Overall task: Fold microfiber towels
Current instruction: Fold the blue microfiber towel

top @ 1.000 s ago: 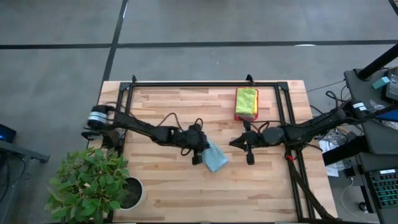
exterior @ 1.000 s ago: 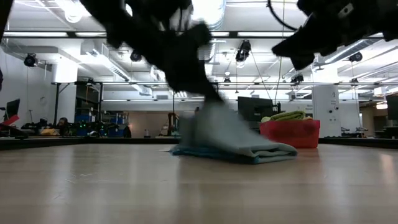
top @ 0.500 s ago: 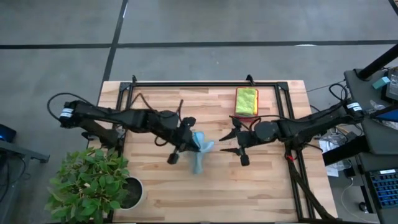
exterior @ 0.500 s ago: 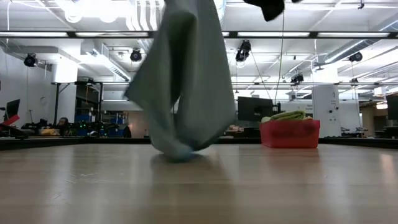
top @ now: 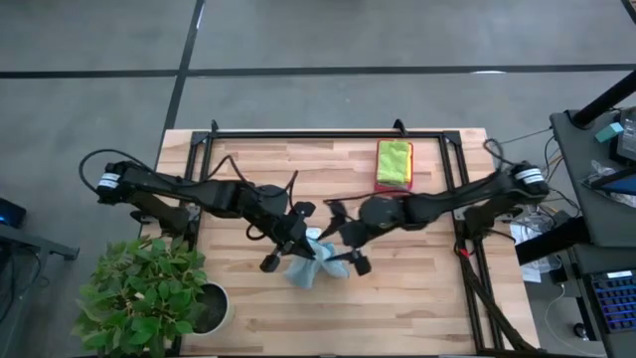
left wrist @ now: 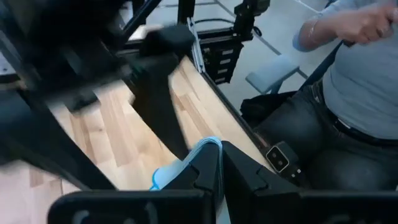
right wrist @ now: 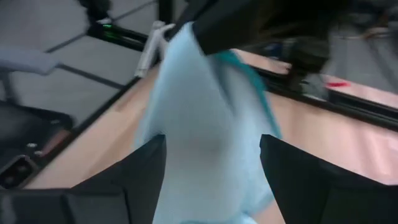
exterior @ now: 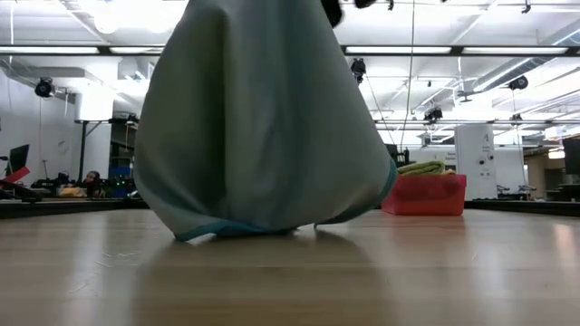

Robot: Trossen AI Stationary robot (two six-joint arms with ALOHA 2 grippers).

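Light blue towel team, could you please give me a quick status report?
Left gripper shut on the light blue towel, which hangs to the table. Right gripper open, fingers either side of it. Nothing in the way.

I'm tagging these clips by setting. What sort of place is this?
Probably an open lab or workshop: a wooden table in a metal frame, exposed ceiling ducts and lights, and monitors along the far wall.
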